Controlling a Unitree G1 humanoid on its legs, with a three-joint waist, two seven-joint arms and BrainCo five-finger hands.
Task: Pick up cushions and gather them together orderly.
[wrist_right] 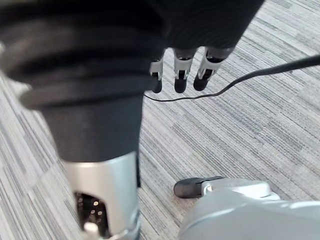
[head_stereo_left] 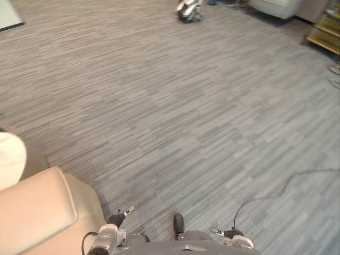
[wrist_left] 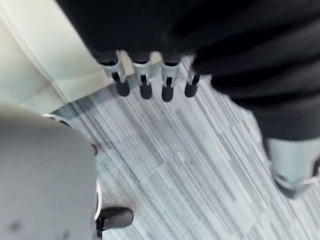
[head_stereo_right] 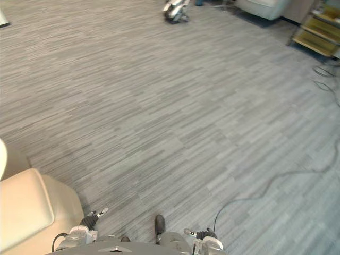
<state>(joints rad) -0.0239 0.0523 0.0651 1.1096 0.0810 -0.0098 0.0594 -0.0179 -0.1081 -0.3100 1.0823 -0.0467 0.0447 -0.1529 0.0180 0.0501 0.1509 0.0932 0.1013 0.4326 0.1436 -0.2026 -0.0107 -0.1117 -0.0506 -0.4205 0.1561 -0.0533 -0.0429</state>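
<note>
Left eye view gives you mostly grey striped carpet (head_stereo_left: pixel 186 106), running from the near edge to the far end of the room. Next in size is the beige padded block (head_stereo_left: pixel 37 212) at the near left. It has a seam and a soft rounded edge, so I judge it to be a seat cushion or the arm of a sofa; you cannot tell which from here. A pale rounded piece (head_stereo_left: pixel 9 156) sits just beyond it at the left edge and could be a cushion too. These are the likeliest cushions near you, so the task looks barely begun: nothing is gathered. At the far right you have a pale armchair (head_stereo_left: pixel 273 6) and a yellow shelf (head_stereo_left: pixel 325 32). At the far middle is a small wheeled machine (head_stereo_left: pixel 188 10). All three are well apart from you.

Your left hand (wrist_left: pixel 144 75) hangs low just beside the beige block, fingers straight, side by side and holding nothing. Your right hand (wrist_right: pixel 180 70) hangs low at the near right over carpet with a dark cable lying across it, fingers likewise straight and empty. Both look parked at your sides because there is nothing to carry yet. The next move, I judge, is to turn left toward the block and reach for it.
</note>
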